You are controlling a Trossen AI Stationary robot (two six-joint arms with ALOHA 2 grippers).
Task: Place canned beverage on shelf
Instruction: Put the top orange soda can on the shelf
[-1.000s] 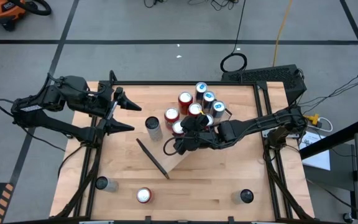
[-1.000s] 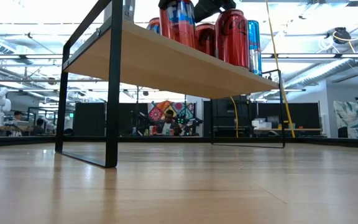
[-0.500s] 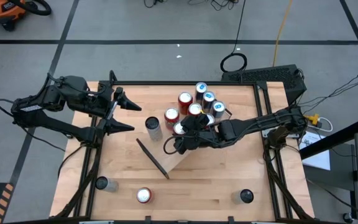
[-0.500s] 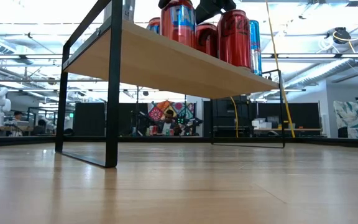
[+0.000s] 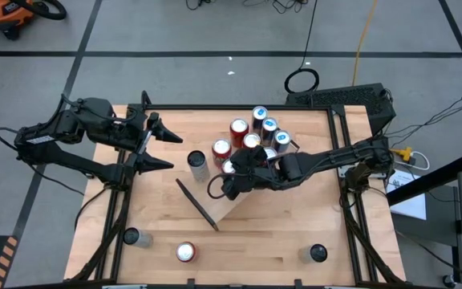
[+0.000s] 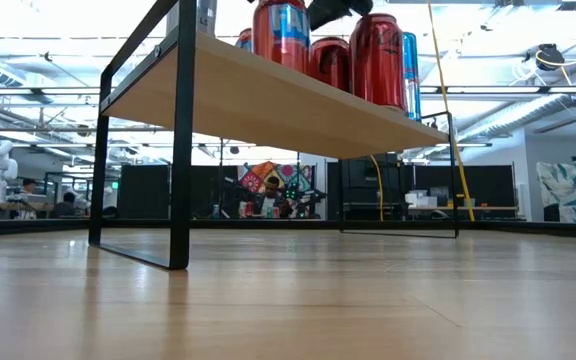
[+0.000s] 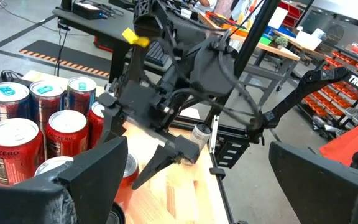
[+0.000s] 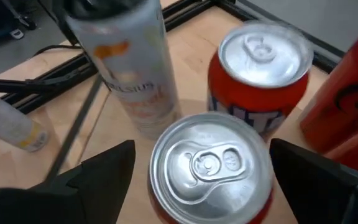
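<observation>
The shelf [image 5: 229, 210] [image 6: 268, 100] lies slantwise on the tabletop, a black bracket [image 6: 180, 150] at its end. Several cans stand upright on it in a cluster [image 5: 253, 141]. The nearest is a red can with a blue label [image 6: 281, 30] [image 8: 210, 165]. My right gripper [image 5: 229, 178] [image 8: 210, 186] hovers open just above this can's top, one finger on either side and clear of it. A slim silver can [image 5: 198, 164] [image 8: 135, 62] stands near the bracket end. My left gripper [image 5: 163, 148] [image 7: 197, 186] waits open at the table's left edge.
Near the table's front edge stand a silver can [image 5: 135, 237] with a black top, a red can [image 5: 185, 252] and another silver can with a black top [image 5: 318, 254]. Bare wood lies between them and the shelf. The table's black frame [image 5: 345, 160] runs along the sides.
My right gripper has risen a little from the red can with the blue label. In the low view its fingers no longer flank the can's upper part. The can stays upright on the shelf.
</observation>
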